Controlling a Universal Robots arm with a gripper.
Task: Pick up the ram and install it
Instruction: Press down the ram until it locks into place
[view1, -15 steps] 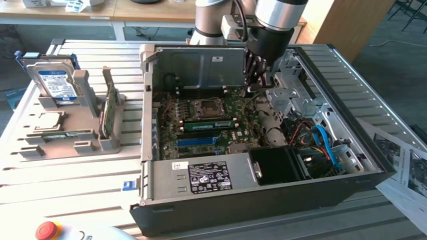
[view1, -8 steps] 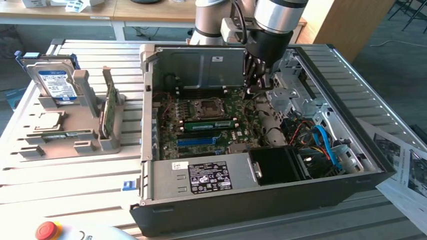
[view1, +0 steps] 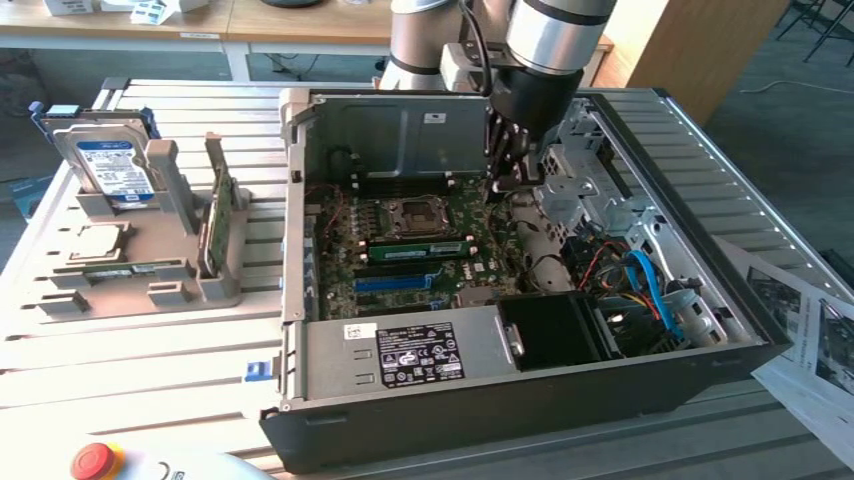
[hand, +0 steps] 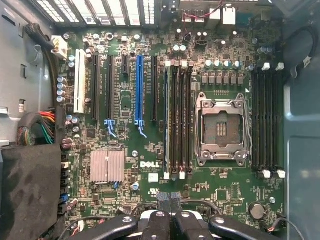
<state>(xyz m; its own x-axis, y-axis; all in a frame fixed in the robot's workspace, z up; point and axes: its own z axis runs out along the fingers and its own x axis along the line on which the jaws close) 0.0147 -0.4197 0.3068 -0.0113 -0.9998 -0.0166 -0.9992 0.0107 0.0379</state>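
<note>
A slatted metal table (view1: 134, 350) carries an open computer case (view1: 534, 405) lying on its side, with a grey holder (view1: 200, 290) near the table's edge on the exterior view's left. The single arm (view1: 554, 35) reaches down into the case, over the motherboard (hand: 230, 60).

The holder carries one blue-labelled hard drive (view1: 107, 165), one square processor chip (view1: 100, 240) and one green stick (view1: 216, 215) standing on edge. Another stick lies flat in the holder's front trough.

On the board, one empty processor socket (hand: 220, 129) sits between two banks of four memory slots. The ram (view1: 416, 250) (hand: 166, 125) stands in the outermost slot of the bank on the side of the blue expansion slot (hand: 138, 87), and looks seated, so the install appears done.

The gripper (view1: 511, 185) (hand: 167, 220) hangs above the board with its fingers brought together on nothing. It is well apart from the holder and near the ram. From the gripper the ram lies toward the exterior view's left and toward the power supply (view1: 400, 355). The ram's long axis runs along its slot, parallel to the power supply's long side.
</note>
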